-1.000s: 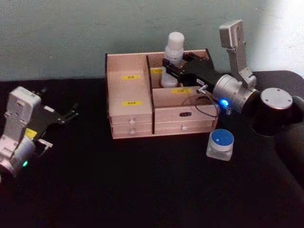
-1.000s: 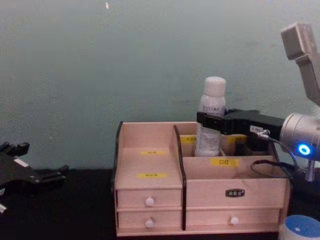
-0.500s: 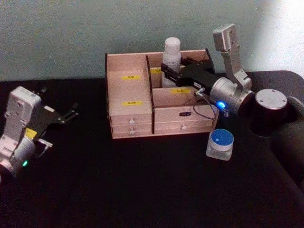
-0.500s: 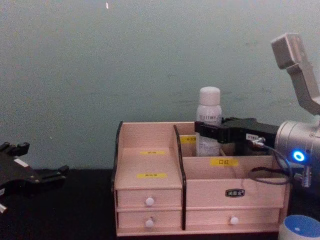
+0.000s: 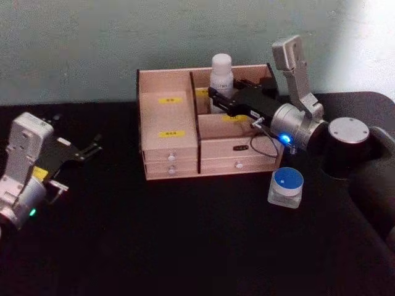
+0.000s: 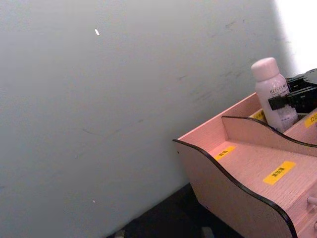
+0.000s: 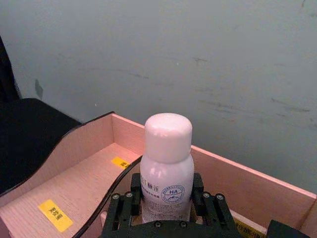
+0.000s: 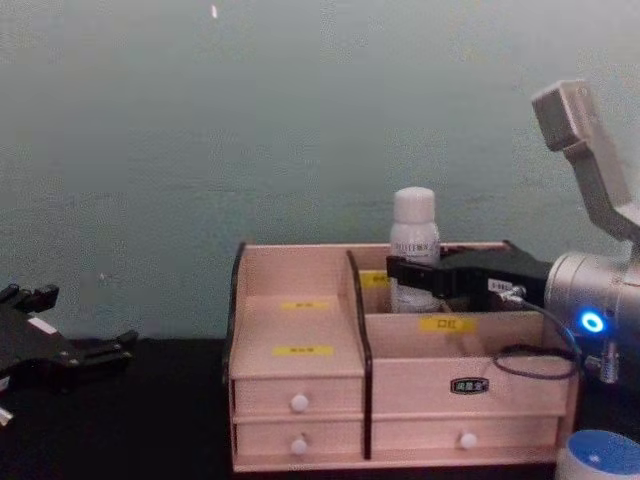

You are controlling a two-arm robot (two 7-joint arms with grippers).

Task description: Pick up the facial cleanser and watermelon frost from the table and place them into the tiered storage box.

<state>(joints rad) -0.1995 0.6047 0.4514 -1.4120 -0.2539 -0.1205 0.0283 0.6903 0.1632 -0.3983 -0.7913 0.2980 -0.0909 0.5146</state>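
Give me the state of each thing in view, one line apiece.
white bottle: upright, cap on, held inside the box's back compartment.
right gripper: shut on the white bottle.
storage box: drawers pushed in.
blue-lidded jar: upright, lid on, resting on the table in front of the box.
left gripper: open, empty, off to the left.

We're counting one white bottle [image 5: 221, 69], one blue-lidded jar [image 5: 286, 187], one tiered storage box [image 5: 154, 117] and two grippers, the left gripper [image 5: 95, 145] and right gripper [image 5: 220, 102].

The white bottle [image 7: 167, 171] bears a round emblem reading "HA"; one of the yellow labels [image 7: 55, 214] reads "口红".
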